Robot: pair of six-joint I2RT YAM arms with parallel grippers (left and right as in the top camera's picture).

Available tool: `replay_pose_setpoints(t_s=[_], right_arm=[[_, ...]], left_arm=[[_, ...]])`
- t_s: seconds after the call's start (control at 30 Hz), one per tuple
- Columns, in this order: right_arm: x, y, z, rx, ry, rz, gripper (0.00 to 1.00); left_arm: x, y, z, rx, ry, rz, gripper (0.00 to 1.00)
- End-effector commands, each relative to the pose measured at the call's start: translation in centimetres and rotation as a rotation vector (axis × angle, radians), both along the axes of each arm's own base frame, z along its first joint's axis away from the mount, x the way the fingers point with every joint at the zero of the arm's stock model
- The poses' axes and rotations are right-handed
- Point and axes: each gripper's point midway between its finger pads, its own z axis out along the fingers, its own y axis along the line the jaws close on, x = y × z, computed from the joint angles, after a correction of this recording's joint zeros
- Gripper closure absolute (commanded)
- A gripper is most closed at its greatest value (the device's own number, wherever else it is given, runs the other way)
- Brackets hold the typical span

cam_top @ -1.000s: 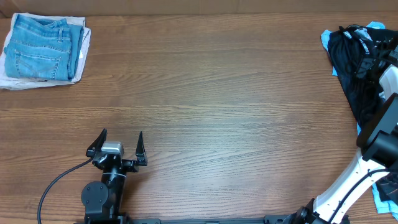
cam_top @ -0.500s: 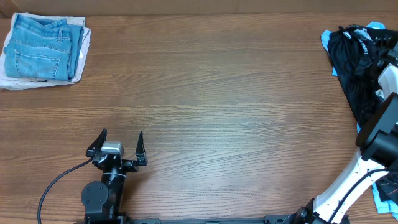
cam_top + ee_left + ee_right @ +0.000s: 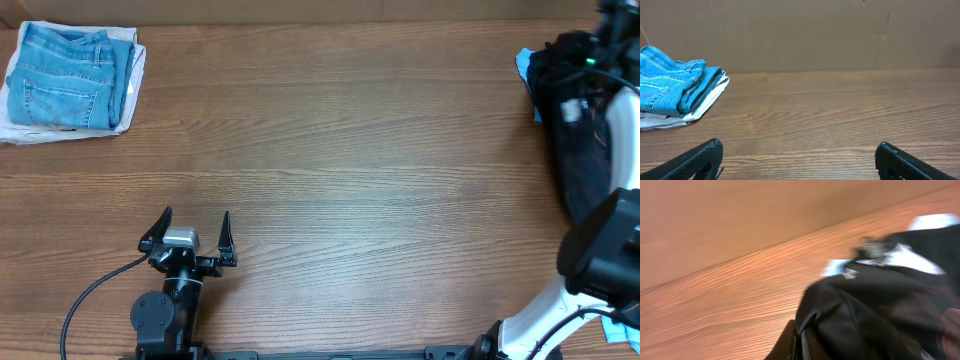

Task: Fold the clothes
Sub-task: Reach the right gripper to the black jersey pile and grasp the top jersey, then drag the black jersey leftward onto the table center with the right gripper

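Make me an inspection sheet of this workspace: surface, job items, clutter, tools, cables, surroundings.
Surface: wooden table, middle bare.
Job's things: black shirt bunched at the right edge, over a light blue cloth.
Clutter: folded jeans on a white cloth, far left corner.
Grippers: left tool open, holding nothing; right tool shut on the shirt, view blurred.
Cables: black cable looping at the near left edge.
Surroundings: plain brown wall behind the table.

Folded jeans (image 3: 675,85) far left, wooden table (image 3: 840,115), gripper (image 3: 798,146) fingers spread wide
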Motion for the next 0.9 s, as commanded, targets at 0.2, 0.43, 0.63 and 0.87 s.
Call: replay_pose_setpoints(t_s=[0.2,0.43,0.63,0.87], right_arm=[[-0.4,21.1,1.0,0.239,0.026,0.462,0.96],[-4.0,34.9,1.2,0.25,0.049,0.724,0.96],[-8.0,45.9,1.5,0.316,0.049,0.884,0.96],[-11.7,53.0,1.4,0.269,0.006,0.977,0.96]], left_arm=[[0.0,0.3,0.0,0.027,-0.007,0.011,0.0],[0.0,0.3,0.0,0.027,-0.007,0.011,0.0],[0.0,0.3,0.0,0.027,-0.007,0.011,0.0],[0.0,0.3,0.0,0.027,-0.007,0.011,0.0]])
